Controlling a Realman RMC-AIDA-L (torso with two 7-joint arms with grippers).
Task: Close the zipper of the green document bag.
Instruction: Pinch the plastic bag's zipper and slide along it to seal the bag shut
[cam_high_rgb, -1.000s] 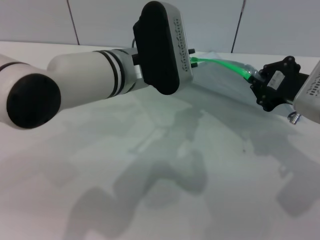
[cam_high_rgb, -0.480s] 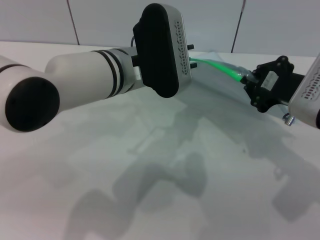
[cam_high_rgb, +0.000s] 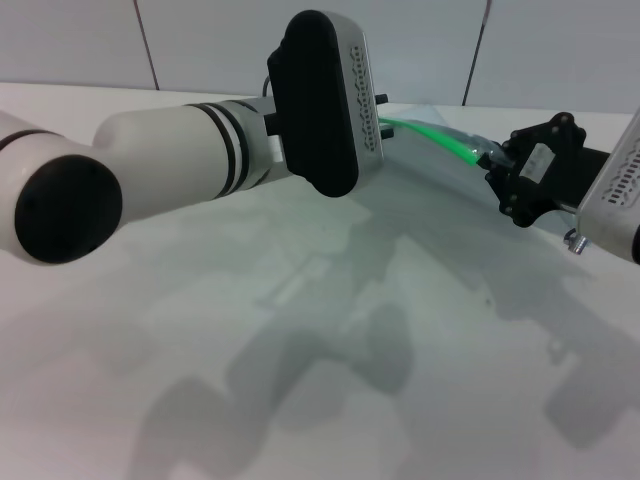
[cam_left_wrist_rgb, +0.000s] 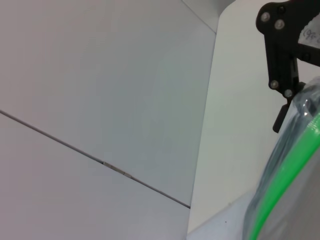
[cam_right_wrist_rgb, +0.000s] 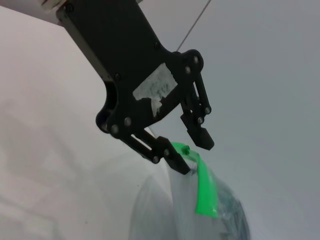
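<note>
- Green document bag (cam_high_rgb: 440, 160) upper right of centre in head view, lifted off the white table (cam_high_rgb: 300, 400), held by the right arm.
- Zipper (cam_high_rgb: 440, 136) runs as a bright green strip along the bag's top edge.
- Left gripper (cam_right_wrist_rgb: 192, 150) at the bag's left end, fingers apart, lower finger touching the green end tab.
- Right gripper (cam_high_rgb: 497, 165) at right edge, at the zipper's right end; its fingers are closed on the bag.
</note>
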